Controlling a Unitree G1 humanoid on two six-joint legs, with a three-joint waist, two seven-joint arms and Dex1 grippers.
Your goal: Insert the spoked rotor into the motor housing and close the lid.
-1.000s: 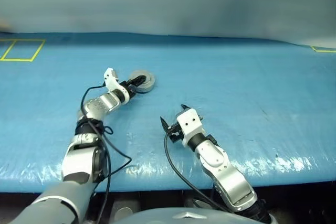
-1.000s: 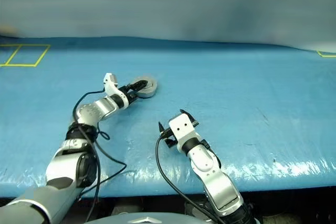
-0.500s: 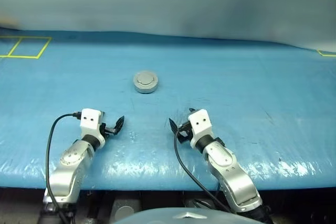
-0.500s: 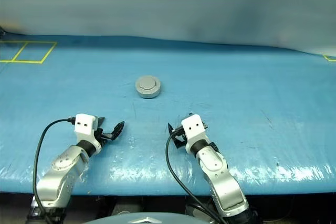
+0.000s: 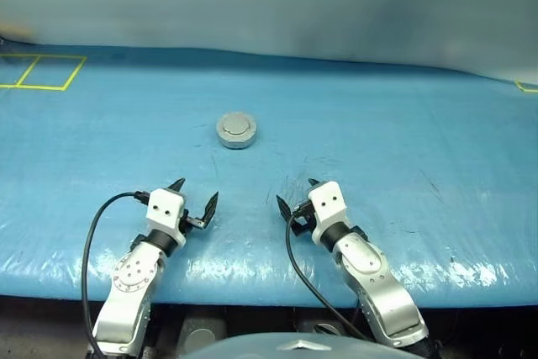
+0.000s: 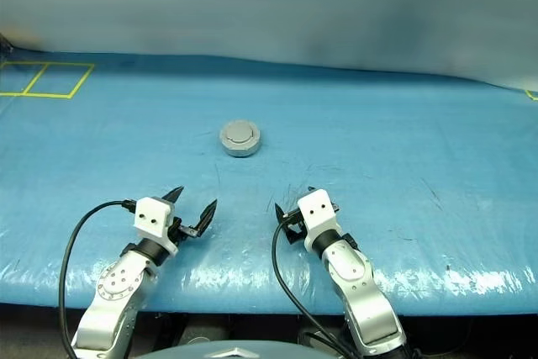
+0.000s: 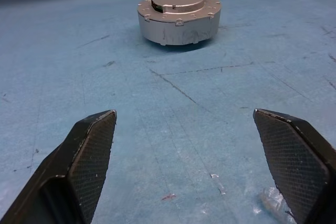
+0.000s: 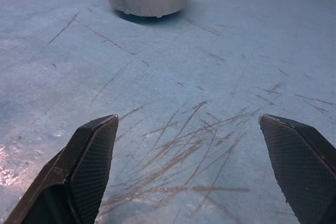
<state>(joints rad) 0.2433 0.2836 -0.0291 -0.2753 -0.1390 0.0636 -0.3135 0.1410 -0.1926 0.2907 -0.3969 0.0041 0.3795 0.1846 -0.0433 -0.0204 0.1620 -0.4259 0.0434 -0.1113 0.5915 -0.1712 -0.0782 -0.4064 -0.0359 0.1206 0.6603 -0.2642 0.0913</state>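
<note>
On blue table [image 5: 403,124], closed motor housing [image 5: 235,130], no legible markings.

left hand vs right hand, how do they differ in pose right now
The left hand sits left of the assembled motor; the right hand sits to the motor's right. The left hand's two fingertips both show plainly, spread side by side; the right hand's are partly hidden behind its white wrist block. Both are open, empty, apart from the motor, and low over the blue table near its front edge.

Even bright light, glare on near edge
</note>
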